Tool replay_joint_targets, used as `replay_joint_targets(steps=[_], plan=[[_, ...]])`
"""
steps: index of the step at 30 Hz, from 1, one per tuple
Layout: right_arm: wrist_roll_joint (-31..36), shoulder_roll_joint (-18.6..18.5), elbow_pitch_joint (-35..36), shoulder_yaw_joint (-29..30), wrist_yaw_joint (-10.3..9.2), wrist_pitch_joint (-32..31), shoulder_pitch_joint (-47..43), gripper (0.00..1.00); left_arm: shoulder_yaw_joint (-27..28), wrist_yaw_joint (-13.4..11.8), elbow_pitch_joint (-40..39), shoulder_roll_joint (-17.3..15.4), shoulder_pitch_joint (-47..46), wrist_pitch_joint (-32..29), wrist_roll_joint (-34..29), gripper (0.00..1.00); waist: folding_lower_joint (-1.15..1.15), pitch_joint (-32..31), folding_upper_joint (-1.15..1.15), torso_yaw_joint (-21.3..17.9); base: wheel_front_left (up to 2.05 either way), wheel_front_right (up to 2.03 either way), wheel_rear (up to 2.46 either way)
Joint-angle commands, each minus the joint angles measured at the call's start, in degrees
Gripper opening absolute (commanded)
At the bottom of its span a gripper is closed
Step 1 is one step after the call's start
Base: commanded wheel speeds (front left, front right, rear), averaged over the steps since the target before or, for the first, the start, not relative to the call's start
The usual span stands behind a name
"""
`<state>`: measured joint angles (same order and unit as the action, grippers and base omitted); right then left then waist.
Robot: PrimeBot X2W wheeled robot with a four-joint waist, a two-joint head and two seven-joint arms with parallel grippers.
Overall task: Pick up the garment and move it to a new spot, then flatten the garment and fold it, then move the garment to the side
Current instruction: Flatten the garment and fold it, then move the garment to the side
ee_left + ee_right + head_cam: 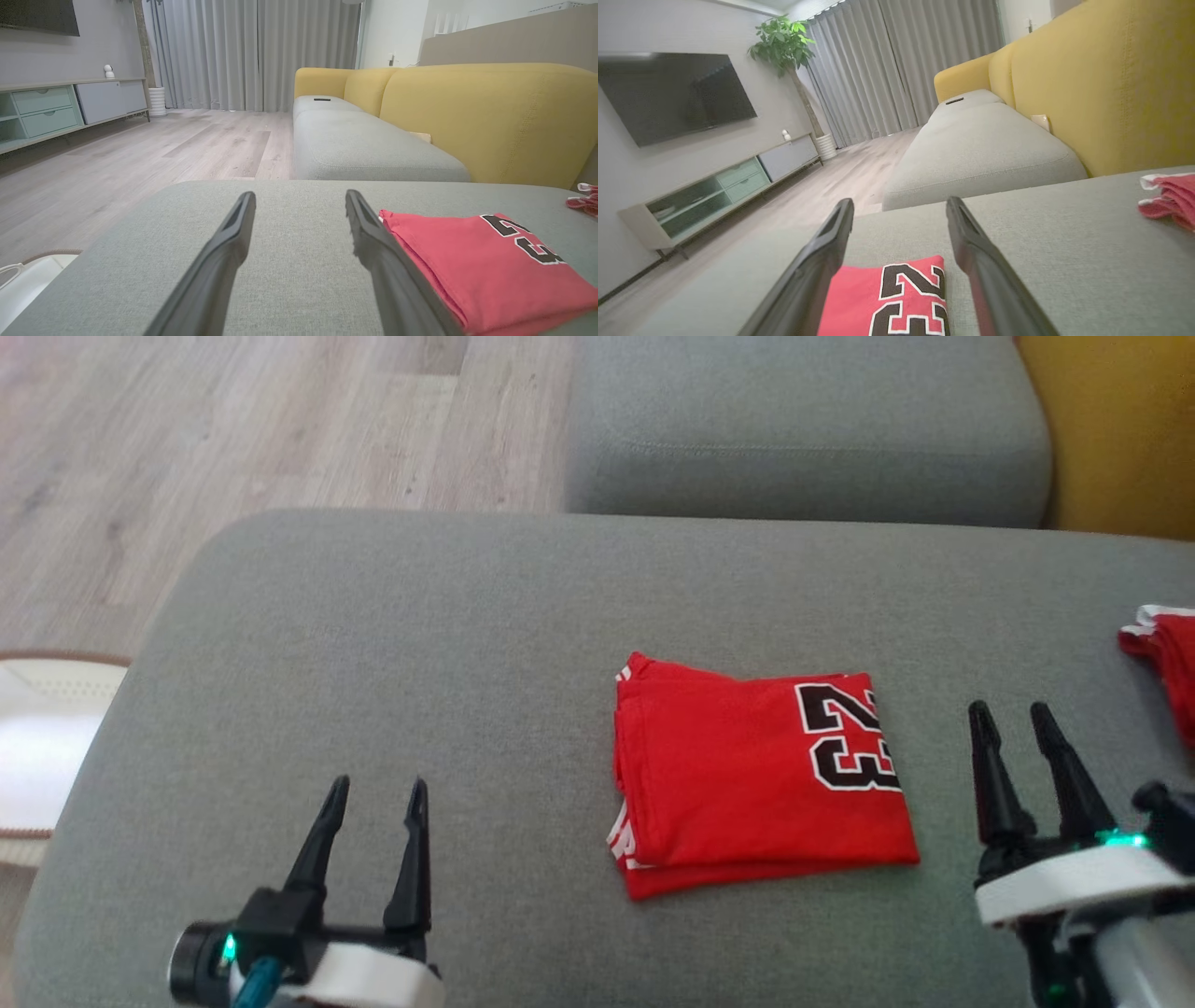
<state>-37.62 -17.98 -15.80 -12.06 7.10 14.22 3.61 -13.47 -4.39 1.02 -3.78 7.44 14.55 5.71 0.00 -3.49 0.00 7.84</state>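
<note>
Our left claw (378, 784) stands spread wide and holds nothing. Our right claw (1010, 707) is parted too, with nothing between its fingers. The red number 23 jersey (761, 779) lies on the grey sofa seat (373, 616) between the two claws. It is near the right claw, on that claw's left, with the numbered edge closest to it, and well apart from the left claw, on that claw's right.

The jersey sits as a tidy rectangle, layers stacked and number up, so we judge the folding done and only the move to the side left. We read the claws as set one to each flank so that the stack can be taken without spilling its layers. A second red garment (1167, 653) lies bunched beyond the right claw, further to its right, perhaps marking the side spot.
</note>
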Motion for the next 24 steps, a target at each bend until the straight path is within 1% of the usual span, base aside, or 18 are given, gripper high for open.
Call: replay_joint_targets(steps=[1,8,11,17,24], plan=[[3.8,1.2,2.8,1.1,0.39,0.7,0.0,1.00,2.8,0.4,-2.3,-0.2,-1.4,0.4,-0.5,1.00,0.00,-0.5,0.00,-0.4,0.00,0.00,0.00],[15.1,9.2,9.2,7.3,0.39,0.8,-6.3,1.00,3.3,1.6,-3.0,0.3,0.9,0.4,-1.0,1.00,0.00,-1.7,0.00,-0.8,0.00,0.00,0.00],[18.4,11.3,11.0,8.3,0.39,0.8,-8.8,1.00,3.0,1.6,-2.8,0.5,2.0,0.4,-2.1,1.00,0.00,-2.1,0.00,-1.0,0.00,0.00,0.00],[22.3,12.5,11.2,7.5,0.39,0.8,-11.2,1.00,2.4,1.4,-2.3,0.6,3.5,0.4,-3.5,1.00,0.00,-2.6,0.00,-1.3,0.00,0.00,0.00],[24.4,12.8,10.2,7.7,0.39,0.8,-11.1,1.00,2.3,1.3,-1.9,0.7,3.3,0.4,-4.1,1.00,0.00,-2.8,0.00,-1.2,0.00,0.00,0.00]])
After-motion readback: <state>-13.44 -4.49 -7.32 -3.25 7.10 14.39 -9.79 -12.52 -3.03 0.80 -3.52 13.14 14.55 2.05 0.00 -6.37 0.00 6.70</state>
